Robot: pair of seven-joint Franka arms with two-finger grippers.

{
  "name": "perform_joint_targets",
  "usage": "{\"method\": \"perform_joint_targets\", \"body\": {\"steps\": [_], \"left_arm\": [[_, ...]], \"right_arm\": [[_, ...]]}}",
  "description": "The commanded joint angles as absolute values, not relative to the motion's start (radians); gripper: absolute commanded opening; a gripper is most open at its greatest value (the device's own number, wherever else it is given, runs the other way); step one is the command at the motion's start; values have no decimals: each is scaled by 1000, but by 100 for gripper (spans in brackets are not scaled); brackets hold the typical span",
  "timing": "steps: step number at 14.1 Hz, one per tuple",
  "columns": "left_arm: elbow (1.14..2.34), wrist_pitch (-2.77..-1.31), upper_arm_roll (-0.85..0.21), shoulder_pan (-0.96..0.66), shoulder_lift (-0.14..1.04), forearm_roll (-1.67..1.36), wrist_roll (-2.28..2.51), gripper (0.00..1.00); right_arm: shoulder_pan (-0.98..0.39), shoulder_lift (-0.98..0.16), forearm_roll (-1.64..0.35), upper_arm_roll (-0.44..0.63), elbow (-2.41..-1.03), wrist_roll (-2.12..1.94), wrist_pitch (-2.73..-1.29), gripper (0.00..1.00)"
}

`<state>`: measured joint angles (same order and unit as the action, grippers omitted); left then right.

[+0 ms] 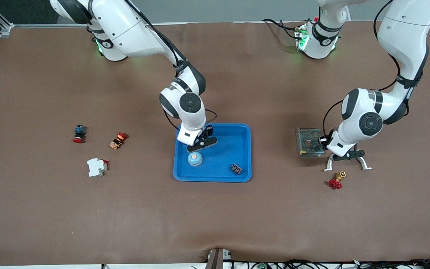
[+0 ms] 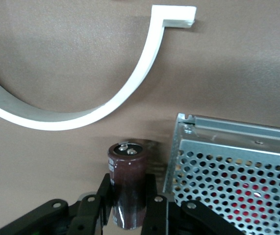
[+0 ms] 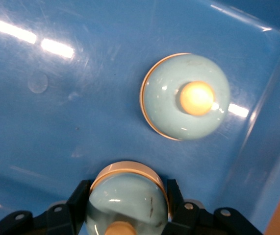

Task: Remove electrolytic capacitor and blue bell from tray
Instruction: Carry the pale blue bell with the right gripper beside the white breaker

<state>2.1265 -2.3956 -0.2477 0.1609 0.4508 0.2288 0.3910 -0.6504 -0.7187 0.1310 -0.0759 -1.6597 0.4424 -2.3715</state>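
Observation:
A pale blue bell with a cream base sits between the fingers of my right gripper, which is shut on it over the blue tray. A second bell of the same kind rests on the tray floor just below the gripper. My left gripper is shut on a dark brown capacitor, its terminal end pointing up. It hangs low beside the perforated metal box, and in the front view the hand hides the capacitor.
A white curved bracket lies on the table under the left hand. A red and brass valve lies nearer the front camera. A small black part is in the tray. A red button, an orange switch and a white breaker lie toward the right arm's end.

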Motion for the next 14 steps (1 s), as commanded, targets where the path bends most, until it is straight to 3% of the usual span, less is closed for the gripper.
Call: {"method": "perform_joint_targets", "body": {"steps": [1,5,9,14], "left_arm": [[2105,-2407,-253,164,489,258,382,0],[2099,-2407,-253,161,489,256,322,0],[2097,-2405,-253,164,488,258,293,0],[2095,-2405,-253,170,486,256,235,0]], "right_arm": [[-638,-634,109,-104,-1609,423,-2190,41],[-603,-500,63,-109,-1568,292,-1955,41],[-392,-404,-61,-104,-1542,-166,-1771,41],[-174,-413,-25,-97,-1508,-620,-1747,41]]}}
